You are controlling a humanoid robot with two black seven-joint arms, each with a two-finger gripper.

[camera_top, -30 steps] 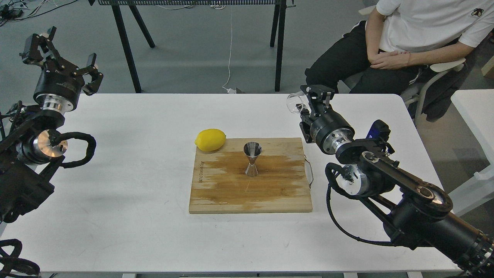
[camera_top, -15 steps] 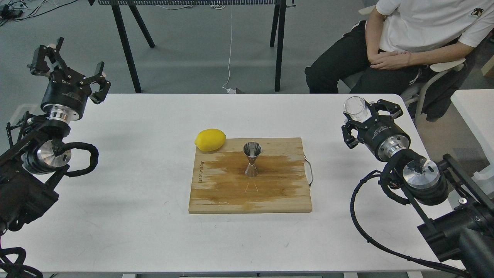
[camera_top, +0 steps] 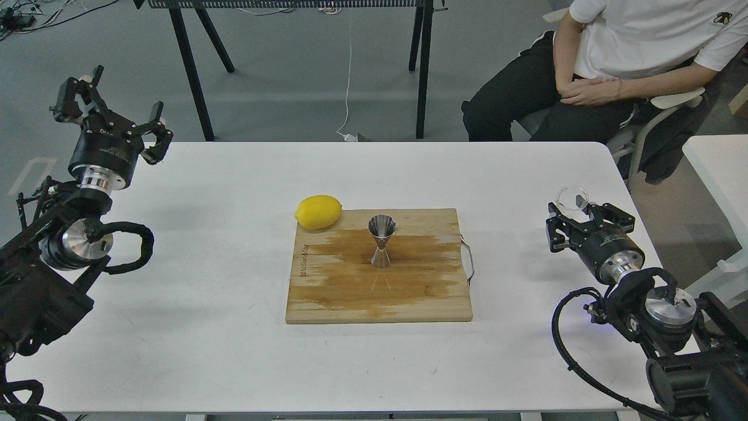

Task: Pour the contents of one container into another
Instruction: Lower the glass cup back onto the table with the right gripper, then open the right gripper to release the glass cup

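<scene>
- Cup [camera_top: 572,197] — clear glass, clamped in right end effector [camera_top: 586,214] near the desk's right edge, well apart from the board.
- Desk [camera_top: 204,292] — white, carries everything.
- Person [camera_top: 613,64] — seated beyond the desk's far right corner, white shirt, arms folded.
- Board [camera_top: 409,292] — wooden, centre of desk, dark wet stain across its middle.
- Left end effector [camera_top: 111,114] — fingers spread apart, holding nothing, raised by the desk's far left corner.
- Lemon [camera_top: 318,211] — yellow, on the board's far left corner.
- Jigger [camera_top: 381,241] — steel, upright on the board, near its far middle.
</scene>
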